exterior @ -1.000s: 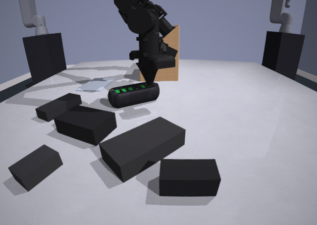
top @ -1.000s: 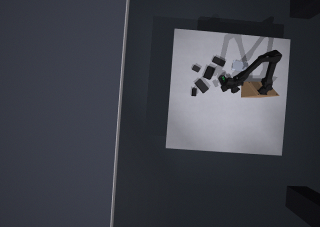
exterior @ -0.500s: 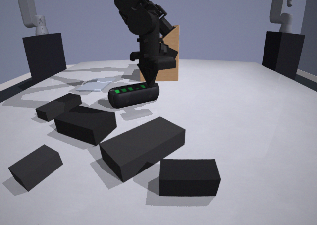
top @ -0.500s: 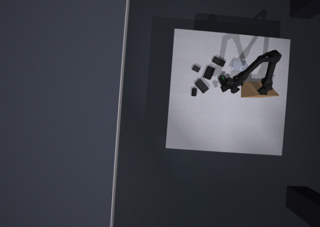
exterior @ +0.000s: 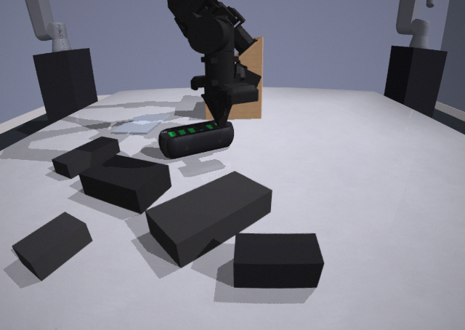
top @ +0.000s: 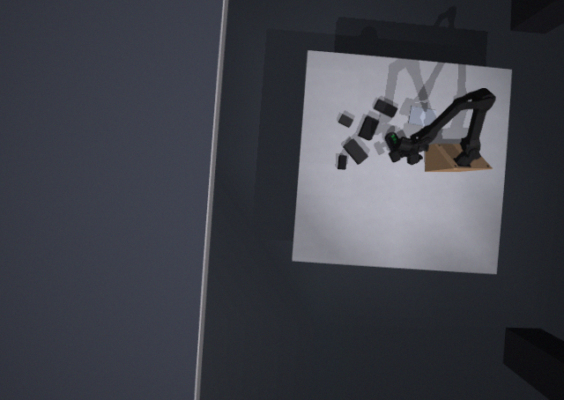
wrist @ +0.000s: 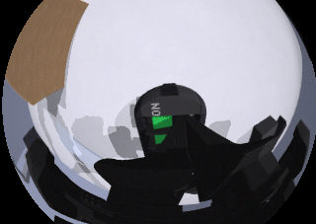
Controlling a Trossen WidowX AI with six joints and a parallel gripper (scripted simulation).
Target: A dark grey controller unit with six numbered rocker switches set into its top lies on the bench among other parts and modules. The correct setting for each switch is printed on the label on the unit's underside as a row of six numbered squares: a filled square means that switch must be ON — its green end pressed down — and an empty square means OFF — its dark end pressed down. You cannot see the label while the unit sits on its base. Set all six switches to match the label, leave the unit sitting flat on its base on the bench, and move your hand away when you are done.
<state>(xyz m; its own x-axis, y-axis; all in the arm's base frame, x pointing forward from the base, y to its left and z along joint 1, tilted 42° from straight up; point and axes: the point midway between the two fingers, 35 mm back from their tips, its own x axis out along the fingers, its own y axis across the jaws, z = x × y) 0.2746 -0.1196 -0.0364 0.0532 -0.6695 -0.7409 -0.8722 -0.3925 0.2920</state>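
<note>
The dark grey controller unit point(top: 396, 136) point(exterior: 198, 143) point(wrist: 170, 103) sits on the bench with its switch side up. In the exterior view, green shows on the three leftmost switches and again nearer the right end; the fourth looks mostly dark. The switch at the right end is largely hidden by the fingers. The wrist view shows the ON print and two green patches beside the fingertip. My gripper point(exterior: 222, 125) point(wrist: 182, 119) is shut and empty, pointing down, its tip at the unit's top near the right end. Whether it touches a switch is unclear. The underside label is hidden.
Several dark blocks lie on the camera side of the unit, including a large one point(top: 355, 151) point(exterior: 210, 214) and a nearer one point(top: 341, 161) point(exterior: 277, 249). A pale flat plate point(top: 415, 114) point(exterior: 139, 126) lies beyond it. A wooden stand point(top: 436, 159) point(exterior: 251, 108) point(wrist: 44, 46) is behind the gripper.
</note>
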